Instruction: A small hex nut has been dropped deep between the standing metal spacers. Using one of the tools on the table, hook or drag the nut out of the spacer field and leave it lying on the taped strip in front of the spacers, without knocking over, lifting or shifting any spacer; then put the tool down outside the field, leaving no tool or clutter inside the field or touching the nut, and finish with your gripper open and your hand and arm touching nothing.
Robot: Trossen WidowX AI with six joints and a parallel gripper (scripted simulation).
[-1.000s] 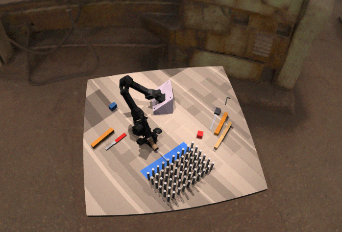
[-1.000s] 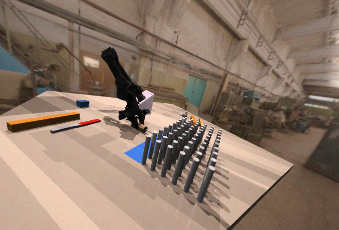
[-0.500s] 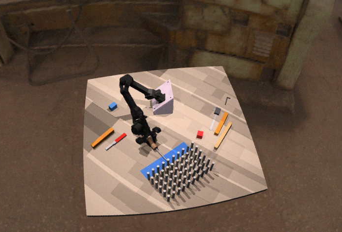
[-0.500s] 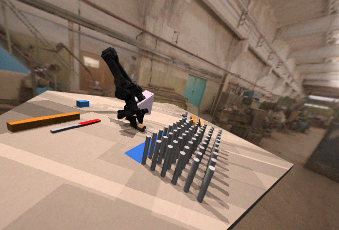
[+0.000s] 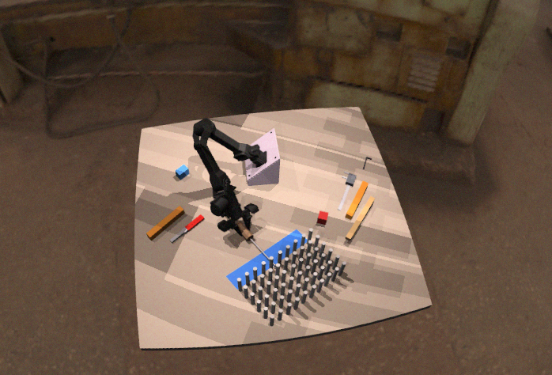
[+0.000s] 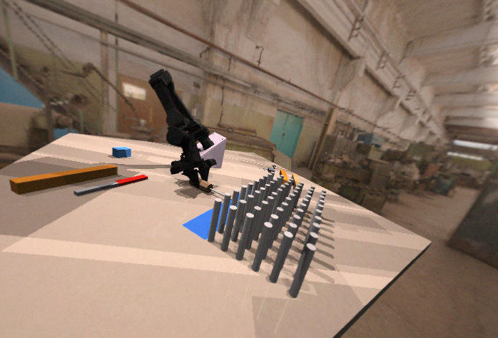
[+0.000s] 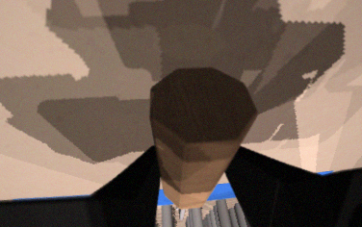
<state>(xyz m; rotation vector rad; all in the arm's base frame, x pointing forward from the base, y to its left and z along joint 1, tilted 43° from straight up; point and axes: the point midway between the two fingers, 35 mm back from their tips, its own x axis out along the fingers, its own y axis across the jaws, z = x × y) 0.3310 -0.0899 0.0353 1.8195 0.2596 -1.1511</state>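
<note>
My gripper (image 5: 240, 224) (image 6: 197, 177) (image 7: 190, 150) is shut on the wooden handle (image 5: 243, 229) (image 6: 205, 185) (image 7: 202, 130) of a hook tool, low over the table. The tool's thin metal shaft (image 5: 259, 249) (image 6: 217, 193) slants down over the blue taped strip (image 5: 233, 274) (image 6: 197, 224) (image 7: 226, 191), and its tip reaches the near edge of the field of grey standing spacers (image 5: 294, 274) (image 6: 265, 223) (image 7: 219, 214). All spacers I can see stand upright. The hex nut is hidden among the spacers in every view.
Left of the arm lie an orange bar (image 5: 165, 222) (image 6: 62, 177), a red-handled tool (image 5: 187, 228) (image 6: 112, 184) and a blue cube (image 5: 181, 171) (image 6: 121, 151). A pink wedge block (image 5: 263, 170) stands behind. On the right are a red cube (image 5: 323, 217), a grey-headed tool (image 5: 346, 191), two bars (image 5: 357, 199) and a black hex key (image 5: 366, 161).
</note>
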